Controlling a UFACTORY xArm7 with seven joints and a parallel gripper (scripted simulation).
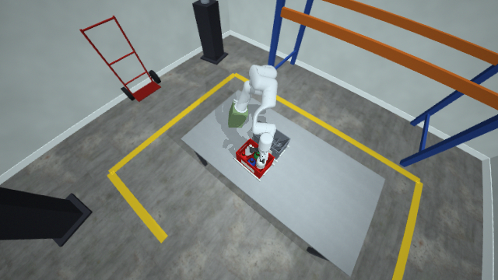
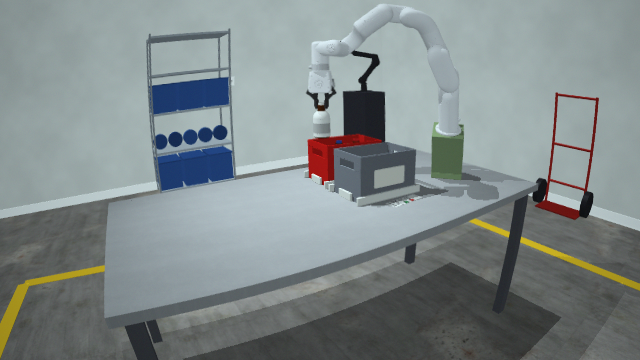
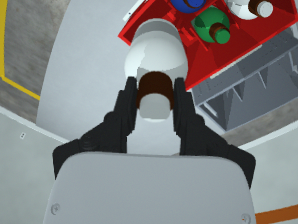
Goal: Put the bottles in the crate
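Observation:
My gripper (image 2: 320, 104) is shut on the white-capped neck of a white-label bottle (image 2: 320, 124) and holds it upright above the far-left end of the red crate (image 2: 332, 155). In the wrist view the fingers clamp the bottle (image 3: 156, 63) over the crate's corner. The empty grey crate (image 2: 376, 170) stands next to the red one, nearer the exterior camera. The pick list (image 2: 406, 201) lies on the table beside the grey crate.
A green block (image 2: 447, 151) carries the arm's base at the table's back right. A black column (image 2: 364, 115) stands behind the crates. A shelf rack (image 2: 191, 110) and a red hand truck (image 2: 570, 155) stand off the table.

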